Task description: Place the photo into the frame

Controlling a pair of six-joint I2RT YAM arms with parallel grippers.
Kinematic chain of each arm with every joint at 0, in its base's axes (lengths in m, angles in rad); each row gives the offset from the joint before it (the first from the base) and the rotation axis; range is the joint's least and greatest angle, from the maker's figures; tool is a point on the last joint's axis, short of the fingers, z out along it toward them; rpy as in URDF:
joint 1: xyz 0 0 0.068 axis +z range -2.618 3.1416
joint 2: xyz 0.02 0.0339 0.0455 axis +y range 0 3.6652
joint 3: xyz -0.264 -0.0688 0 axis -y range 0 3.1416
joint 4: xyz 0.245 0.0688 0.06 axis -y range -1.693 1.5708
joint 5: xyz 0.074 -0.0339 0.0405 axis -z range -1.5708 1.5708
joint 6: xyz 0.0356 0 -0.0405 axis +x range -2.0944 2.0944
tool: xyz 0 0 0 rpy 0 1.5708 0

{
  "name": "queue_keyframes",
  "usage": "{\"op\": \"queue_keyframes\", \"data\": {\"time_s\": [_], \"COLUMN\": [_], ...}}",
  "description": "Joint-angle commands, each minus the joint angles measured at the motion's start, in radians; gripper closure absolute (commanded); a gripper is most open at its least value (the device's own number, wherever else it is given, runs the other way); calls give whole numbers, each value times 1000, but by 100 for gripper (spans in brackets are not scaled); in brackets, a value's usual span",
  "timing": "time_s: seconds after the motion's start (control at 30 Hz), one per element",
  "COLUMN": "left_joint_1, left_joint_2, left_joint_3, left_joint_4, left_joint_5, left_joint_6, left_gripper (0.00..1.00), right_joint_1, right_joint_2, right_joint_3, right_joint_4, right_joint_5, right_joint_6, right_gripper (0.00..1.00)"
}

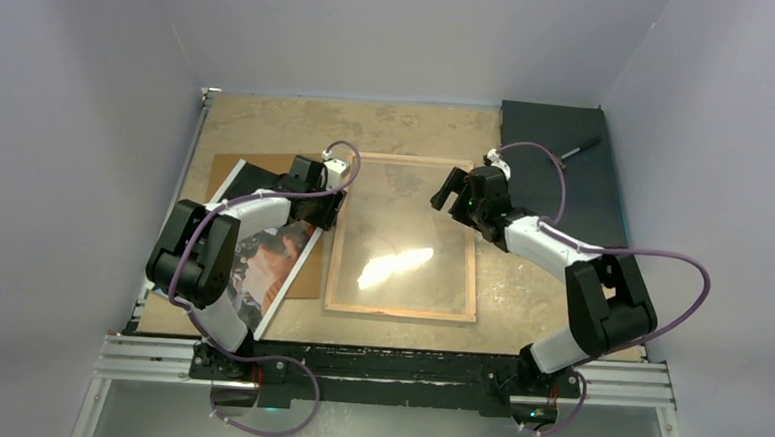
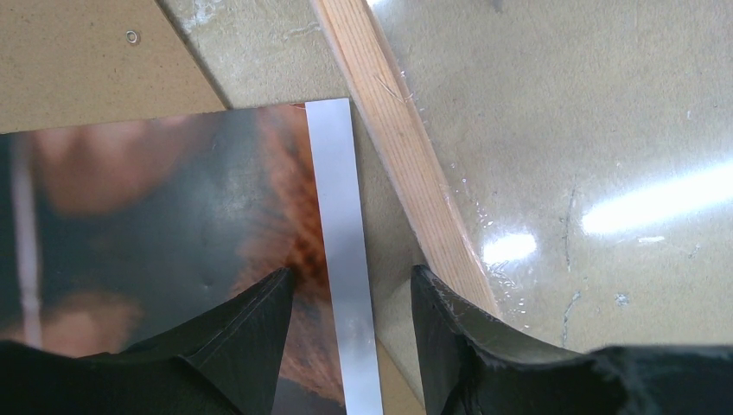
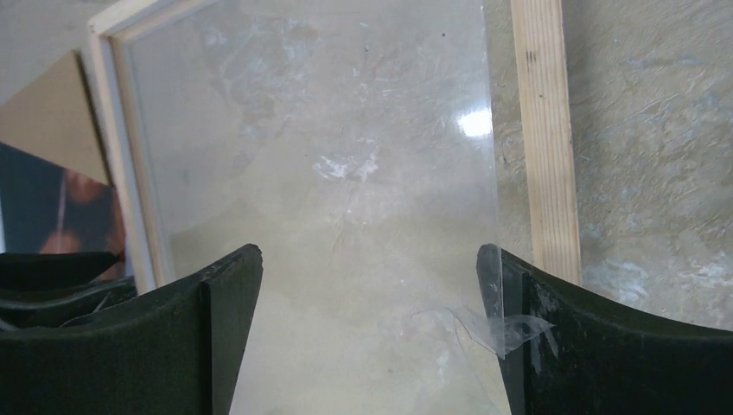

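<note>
The frame (image 1: 399, 311) lies flat mid-table, back up, with light wood edges and a glare on its glass. The photo (image 1: 271, 257), dark and orange-brown with a white border, lies left of it on a brown backing board (image 1: 236, 166), partly under my left arm. My left gripper (image 1: 319, 207) is half open and low. In the left wrist view (image 2: 350, 290) its fingers straddle the photo's white right border (image 2: 341, 259), beside the frame's left wood edge (image 2: 406, 164). My right gripper (image 1: 448, 195) is open and empty above the frame's glass (image 3: 346, 156), near its right wood edge (image 3: 544, 130).
A black slab (image 1: 557, 157) lies at the back right with a small dark tool (image 1: 579, 148) on it. Grey walls close in the table on three sides. A scrap of clear tape (image 3: 510, 328) sticks to my right gripper's right finger.
</note>
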Motion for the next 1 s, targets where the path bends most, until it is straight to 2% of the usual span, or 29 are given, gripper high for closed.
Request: {"op": "queue_keyframes", "data": {"time_s": [0.0, 0.3, 0.6, 0.97], "left_joint_1": [-6, -6, -5, -4], "left_joint_2": [-27, -35, -38, -39], "left_joint_3": [3, 2, 7, 1], "left_joint_4": [-17, -19, -28, -25], "left_joint_5": [46, 45, 35, 28], "left_joint_6": [5, 9, 15, 18], "left_gripper": [49, 49, 49, 50], "right_joint_1": [41, 98, 117, 117], "right_joint_2": [47, 124, 165, 165], "right_joint_3": [111, 225, 284, 278], "right_joint_4": [-133, -283, -344, -356], "right_joint_5": [134, 267, 331, 308], "right_joint_6": [-35, -63, -105, -173], "right_gripper": [2, 1, 1, 1]}}
